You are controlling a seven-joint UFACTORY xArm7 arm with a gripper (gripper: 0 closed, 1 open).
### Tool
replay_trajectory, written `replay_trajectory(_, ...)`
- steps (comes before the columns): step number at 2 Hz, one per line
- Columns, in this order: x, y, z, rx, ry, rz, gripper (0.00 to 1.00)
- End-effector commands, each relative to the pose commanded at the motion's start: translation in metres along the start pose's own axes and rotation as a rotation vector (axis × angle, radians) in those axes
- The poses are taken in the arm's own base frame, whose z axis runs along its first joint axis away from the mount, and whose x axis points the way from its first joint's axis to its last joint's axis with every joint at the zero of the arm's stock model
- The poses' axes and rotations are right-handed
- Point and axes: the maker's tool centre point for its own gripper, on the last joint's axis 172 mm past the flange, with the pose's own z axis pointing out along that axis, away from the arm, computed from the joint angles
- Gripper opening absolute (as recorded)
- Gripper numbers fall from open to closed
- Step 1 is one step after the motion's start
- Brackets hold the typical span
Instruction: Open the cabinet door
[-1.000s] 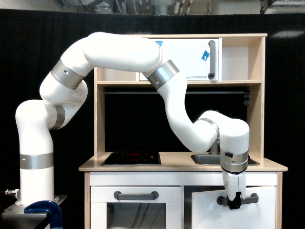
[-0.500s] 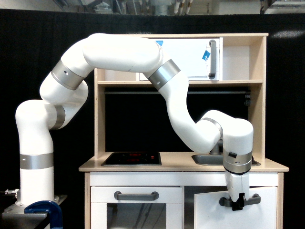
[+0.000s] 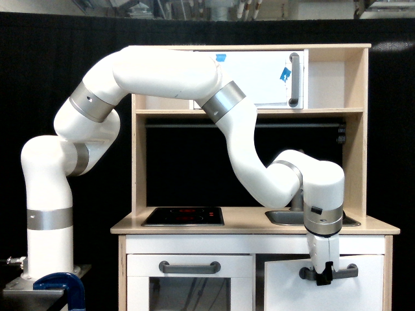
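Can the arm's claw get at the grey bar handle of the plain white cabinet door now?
Probably yes. The claw already sits on the grey bar handle of the cabinet door, and nothing stands between them; whether it grips firmly cannot be told.

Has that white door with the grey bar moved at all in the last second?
Hardly. The cabinet door is about as far open as before: its edge has not drawn away from the windowed door, and the dark gap is no wider.
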Motion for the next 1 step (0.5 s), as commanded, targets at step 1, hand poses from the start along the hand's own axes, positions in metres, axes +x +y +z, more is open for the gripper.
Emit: replay_trajectory(1, -0.0002, 0.0036, 0.0001, 0.0, 0.0, 0.0, 0.0)
